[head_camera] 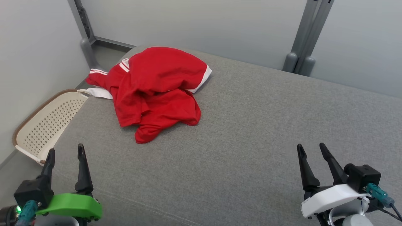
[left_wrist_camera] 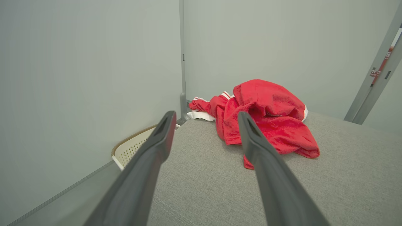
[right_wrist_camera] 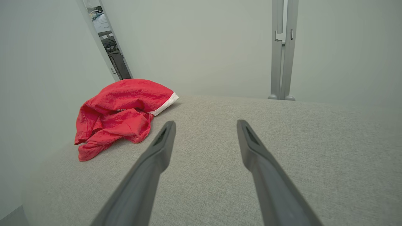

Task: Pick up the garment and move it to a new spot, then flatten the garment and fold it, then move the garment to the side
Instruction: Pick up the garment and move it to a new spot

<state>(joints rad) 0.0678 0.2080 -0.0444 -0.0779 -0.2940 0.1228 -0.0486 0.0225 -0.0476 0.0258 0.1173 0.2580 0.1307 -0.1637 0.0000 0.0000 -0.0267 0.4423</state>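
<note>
Lying in a crumpled heap at the far left corner of the grey padded surface [head_camera: 251,141], the red garment [head_camera: 157,91] is well apart from both arms, and its white-striped sleeve end [head_camera: 98,75] overhangs the left edge above the perforated cream basket [head_camera: 47,122]. The left gripper [head_camera: 66,149] and the right gripper [head_camera: 311,146] hover over the near edge, each with fingers spread and nothing between them. The pickup step is judged not yet begun. Hazard 1: a pinch on the top fold alone is likely to lift a single layer, so the heap unrolls and trails instead of coming up whole. Hazard 2: a pull directed toward the left edge could carry the overhanging part over, and the garment would slide off into the basket. Hazard 3: the heap sits nearer the left arm; a long reach by the right arm may cross the left arm's path. Hazard 4: fingers driven too low may snag the soft surface along with the cloth.
</note>
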